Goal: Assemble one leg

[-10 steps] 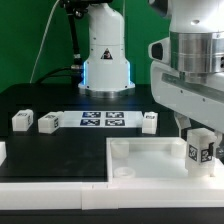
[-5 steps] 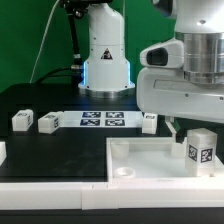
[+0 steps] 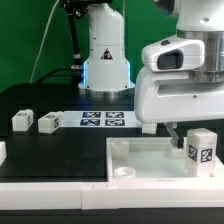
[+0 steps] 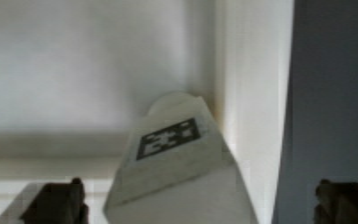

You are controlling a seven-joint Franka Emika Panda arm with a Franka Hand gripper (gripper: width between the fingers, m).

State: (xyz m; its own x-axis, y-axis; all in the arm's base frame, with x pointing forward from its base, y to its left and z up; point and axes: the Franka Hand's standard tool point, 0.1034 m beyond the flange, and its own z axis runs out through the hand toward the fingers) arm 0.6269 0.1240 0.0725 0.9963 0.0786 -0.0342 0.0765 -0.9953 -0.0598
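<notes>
legs: 4 – (image 3: 203, 148), (image 3: 20, 120), (image 3: 48, 122) | tray: 1 (image 3: 150, 151) | marker board: 1 (image 3: 102, 120) | gripper: 1 (image 4: 197, 203)

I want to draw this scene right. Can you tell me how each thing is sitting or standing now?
Small white plastic leg with the square marker: upright in the tray's corner, not gripped.
Gripper: open, astride that leg.
Large white square tray: flat on the table.
Three small white blocks: resting on the table, apart.
</notes>
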